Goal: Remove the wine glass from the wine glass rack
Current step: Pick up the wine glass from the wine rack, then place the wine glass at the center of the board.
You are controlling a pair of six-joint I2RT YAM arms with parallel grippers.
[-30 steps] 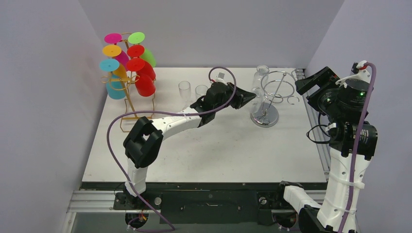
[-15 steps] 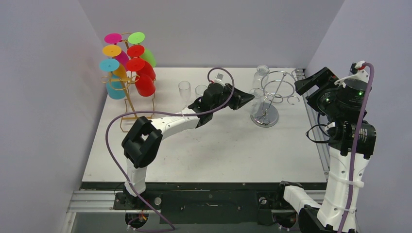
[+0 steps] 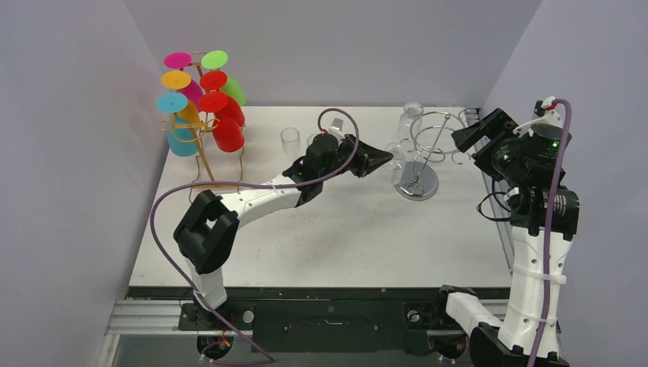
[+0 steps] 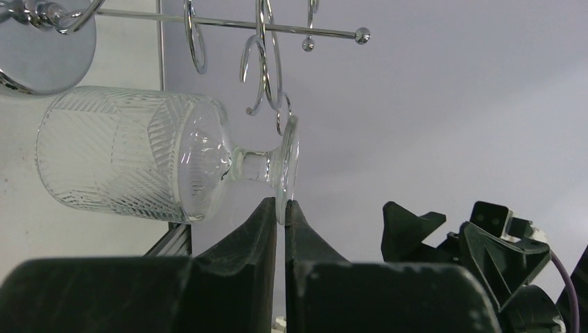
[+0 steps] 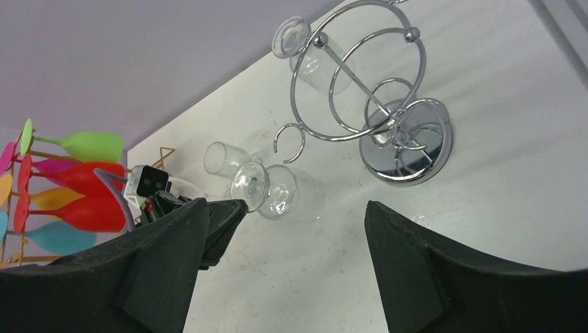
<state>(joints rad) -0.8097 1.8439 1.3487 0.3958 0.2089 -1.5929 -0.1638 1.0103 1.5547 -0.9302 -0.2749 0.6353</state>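
Left gripper [image 4: 280, 206] pinches the wine glass [image 4: 125, 159] by its foot.

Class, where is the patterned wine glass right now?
Left wrist view: the wine glass is held by its foot in the left gripper, beside the chrome rack.

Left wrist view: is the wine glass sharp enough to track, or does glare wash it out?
Left wrist: wine glass sharp, cut pattern readable, small highlights only; left gripper dark and underexposed. Top external: the glass nearly vanishes against the white table. Right wrist: chrome rack crisp.
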